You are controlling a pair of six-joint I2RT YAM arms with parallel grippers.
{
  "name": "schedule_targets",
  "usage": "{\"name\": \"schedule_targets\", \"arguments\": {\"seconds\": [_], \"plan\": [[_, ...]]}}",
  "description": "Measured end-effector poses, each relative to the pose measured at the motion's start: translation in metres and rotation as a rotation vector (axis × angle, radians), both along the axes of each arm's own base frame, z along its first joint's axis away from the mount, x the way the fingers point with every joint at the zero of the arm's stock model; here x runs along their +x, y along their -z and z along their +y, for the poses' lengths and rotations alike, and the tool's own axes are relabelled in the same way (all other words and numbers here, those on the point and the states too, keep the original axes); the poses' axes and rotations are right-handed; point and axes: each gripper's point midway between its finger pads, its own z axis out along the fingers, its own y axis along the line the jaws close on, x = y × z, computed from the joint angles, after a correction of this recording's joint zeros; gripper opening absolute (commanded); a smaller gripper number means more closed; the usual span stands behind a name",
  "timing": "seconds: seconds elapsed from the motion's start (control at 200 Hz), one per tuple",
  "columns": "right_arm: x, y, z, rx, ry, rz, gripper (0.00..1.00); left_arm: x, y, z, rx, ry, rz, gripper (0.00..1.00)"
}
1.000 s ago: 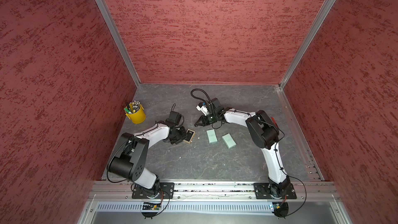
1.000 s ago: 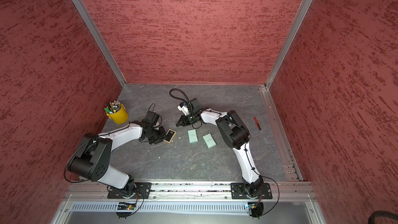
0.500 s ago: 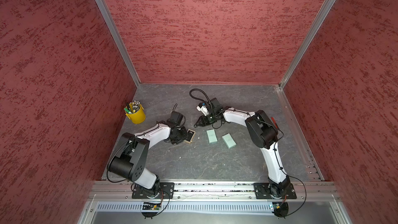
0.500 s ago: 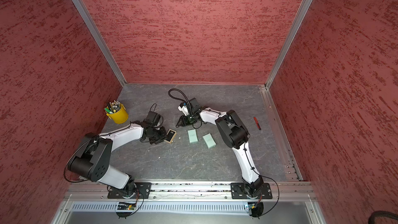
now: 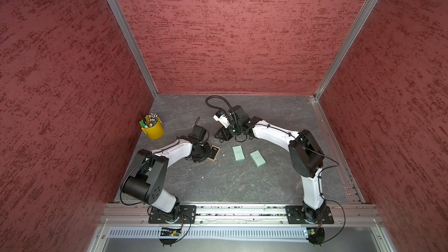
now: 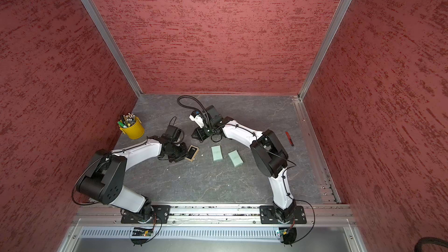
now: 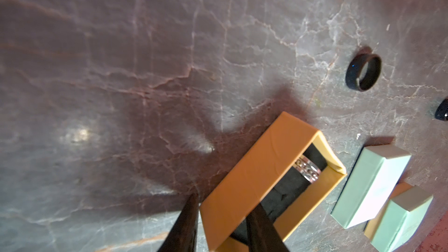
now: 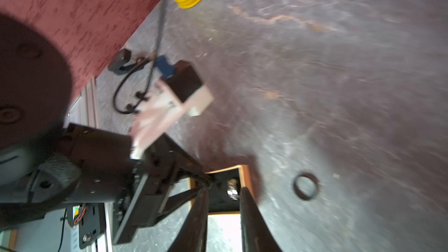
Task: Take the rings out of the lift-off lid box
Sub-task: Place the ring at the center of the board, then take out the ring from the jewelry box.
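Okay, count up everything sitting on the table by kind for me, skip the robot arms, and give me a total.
rings: 2 clearly seen
mint-green boxes: 2
tan box: 1
yellow pen cup: 1
small red item: 1
total: 7

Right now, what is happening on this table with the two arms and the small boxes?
The left gripper pinches one wall of the open box and holds it on the table. A silver ring sits inside the box. One black ring already lies on the table beside it. The right gripper hangs near the box, open and empty. Two green boxes lie aside.
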Motion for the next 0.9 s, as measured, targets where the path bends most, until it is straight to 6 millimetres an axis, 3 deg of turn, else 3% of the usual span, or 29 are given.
{"name": "schedule_targets", "arguments": {"seconds": [0.13,0.456,0.671,0.902], "plan": [[-0.014,0.019,0.006,-0.054,-0.033,0.009,0.27,0.0,0.0,0.0,0.0,0.0,0.001,0.35],[-0.015,0.042,0.002,-0.108,-0.047,0.01,0.3,0.0,0.0,0.0,-0.001,0.0,0.0,0.36],[-0.02,0.069,0.003,-0.148,-0.066,0.04,0.31,0.0,-0.001,0.0,-0.011,-0.002,0.003,0.36],[-0.019,0.069,0.006,-0.148,-0.072,0.033,0.32,0.0,-0.001,-0.001,-0.017,-0.001,0.006,0.36]]}}
